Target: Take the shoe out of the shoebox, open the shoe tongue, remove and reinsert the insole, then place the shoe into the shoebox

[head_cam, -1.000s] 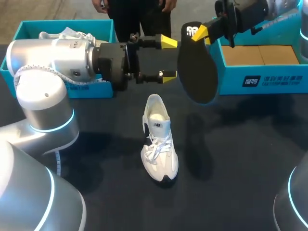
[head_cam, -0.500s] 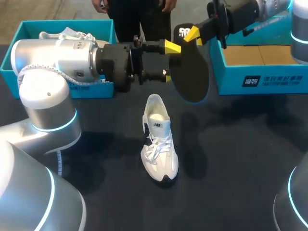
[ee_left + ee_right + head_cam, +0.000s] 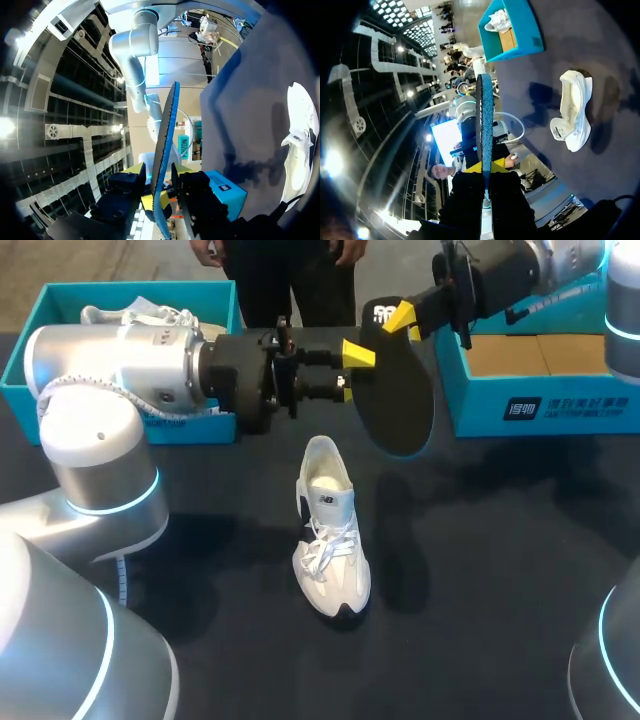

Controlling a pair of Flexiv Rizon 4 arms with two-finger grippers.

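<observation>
A white shoe (image 3: 330, 530) lies on the black table, toe toward me; it also shows as the shoe (image 3: 300, 145) and the shoe (image 3: 572, 110) in the wrist views. My right gripper (image 3: 405, 318) is shut on the heel end of the black insole (image 3: 400, 390), which hangs in the air above the shoe. My left gripper (image 3: 352, 373) comes from the left and has its fingers on either side of the insole's edge, still a little apart. In the left wrist view the insole (image 3: 165, 140) stands edge-on between the left gripper (image 3: 159, 200). The right gripper (image 3: 484, 180) clamps the insole (image 3: 485, 120).
An open teal shoebox (image 3: 540, 405) with a cardboard floor stands at the back right. A second teal box (image 3: 60, 300) at the back left holds another white shoe (image 3: 140, 312). A person stands behind the table's far edge.
The left gripper's fingers have narrowed around the insole's edge. The right arm brought the insole slightly left, toward the left gripper. The shoe has not moved.
</observation>
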